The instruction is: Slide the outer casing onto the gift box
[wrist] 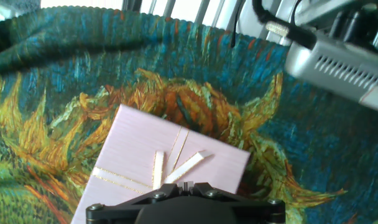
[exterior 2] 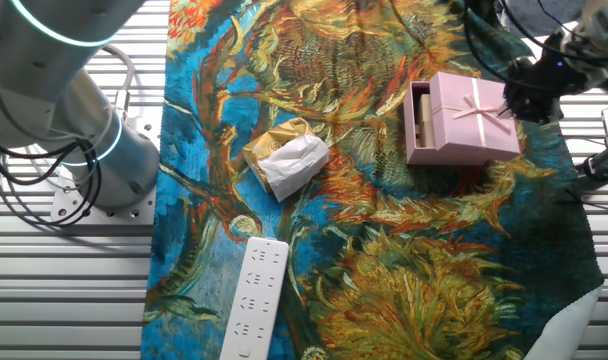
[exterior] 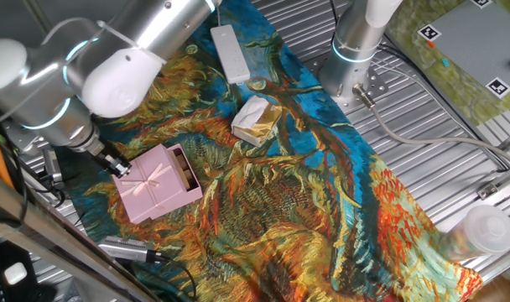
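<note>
The outer casing is a pale-pink square sleeve with a ribbon bow, lying on the painted cloth at the near left. It also shows in the other fixed view and fills the lower middle of the hand view. The gift box sits mostly inside it; only its pink rim and brown-tan inside show at the open end. My gripper is at the casing's closed edge, opposite that opening. Its fingertips stand together, shut, just above the bow.
A cream-and-gold wrapped lump lies mid-cloth. A long white bar lies farther back. A second arm's base stands on the metal table beside the cloth. A silver vented device lies near the casing's front. A clear plastic cup is at the right.
</note>
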